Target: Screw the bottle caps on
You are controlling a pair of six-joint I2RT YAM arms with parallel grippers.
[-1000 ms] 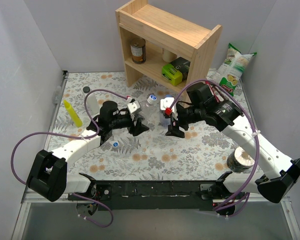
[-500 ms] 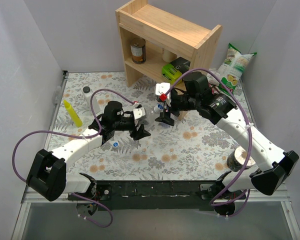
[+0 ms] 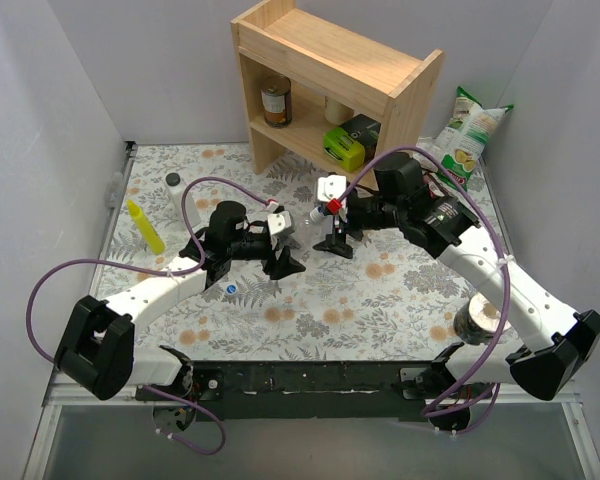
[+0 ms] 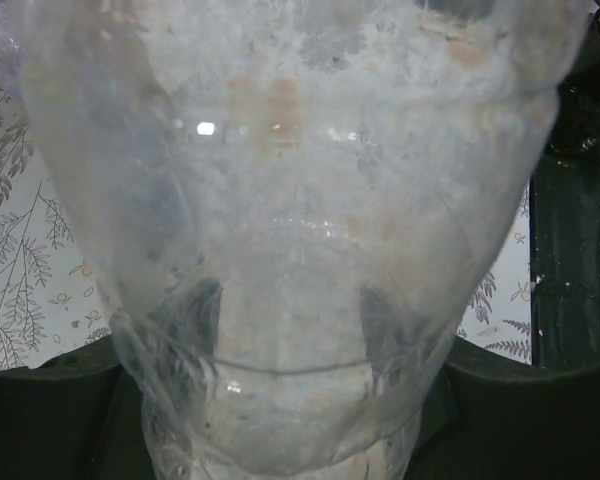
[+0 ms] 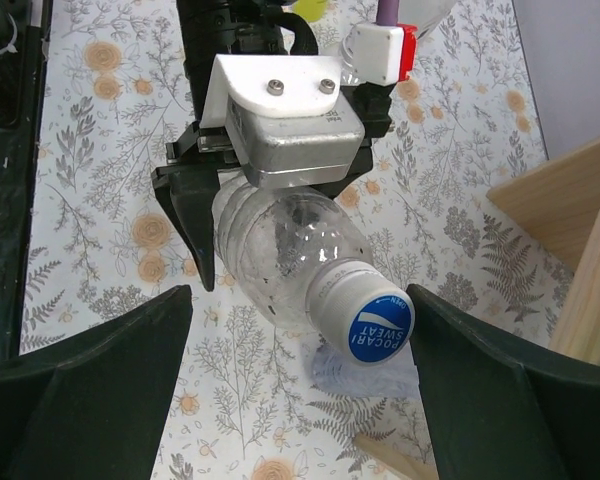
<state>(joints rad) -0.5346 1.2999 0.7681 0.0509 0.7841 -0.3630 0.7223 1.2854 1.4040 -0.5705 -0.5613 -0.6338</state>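
Now the left gripper (image 3: 283,262) clamps the bottle (image 5: 280,245); the right gripper (image 3: 336,244) gapes empty around its cap (image 5: 373,322), and an off-centre pinch may cross-thread it.

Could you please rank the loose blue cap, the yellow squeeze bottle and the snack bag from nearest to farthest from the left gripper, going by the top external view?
Measured from the left gripper:
1. loose blue cap, lying just to its near left.
2. yellow squeeze bottle, well off to the left side.
3. snack bag, at the far right corner.
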